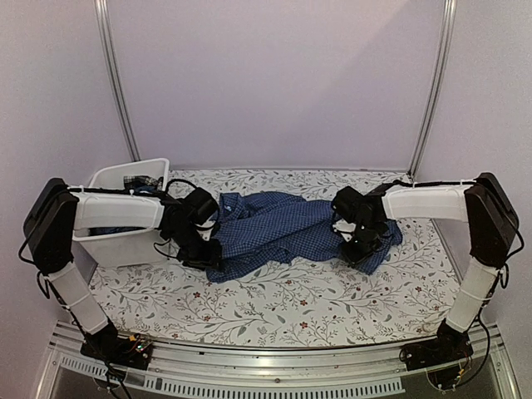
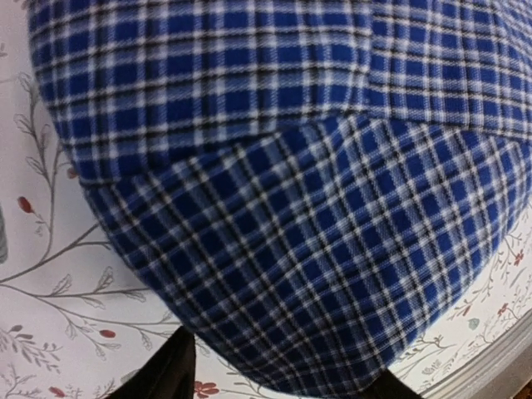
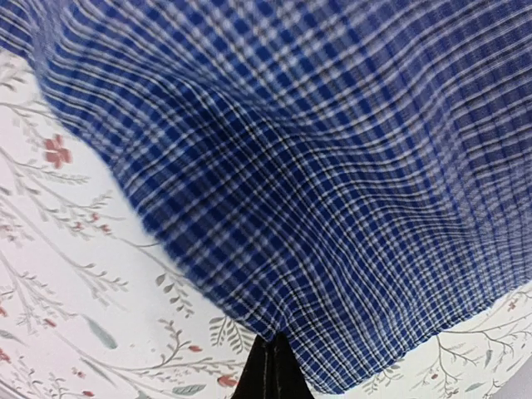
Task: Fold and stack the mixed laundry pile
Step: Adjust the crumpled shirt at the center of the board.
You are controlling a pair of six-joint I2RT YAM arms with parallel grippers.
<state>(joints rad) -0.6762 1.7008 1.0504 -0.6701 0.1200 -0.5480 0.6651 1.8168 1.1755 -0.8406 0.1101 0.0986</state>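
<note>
**Counter [image 1: 274, 312] inventory**

One white tub [image 1: 125, 243] holds one plaid piece [image 1: 140, 180]. The left end effector [image 1: 202, 252], fingers apart, sits at the left hem of one checked shirt [image 1: 283, 224], which lies crumpled mid-counter. The right end effector [image 1: 359, 248], fingers together, pinches the shirt's right edge.

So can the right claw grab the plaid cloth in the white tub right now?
Probably not. The right claw is shut on the blue check shirt, across the table from the tub, and the left arm sits in between.
</note>
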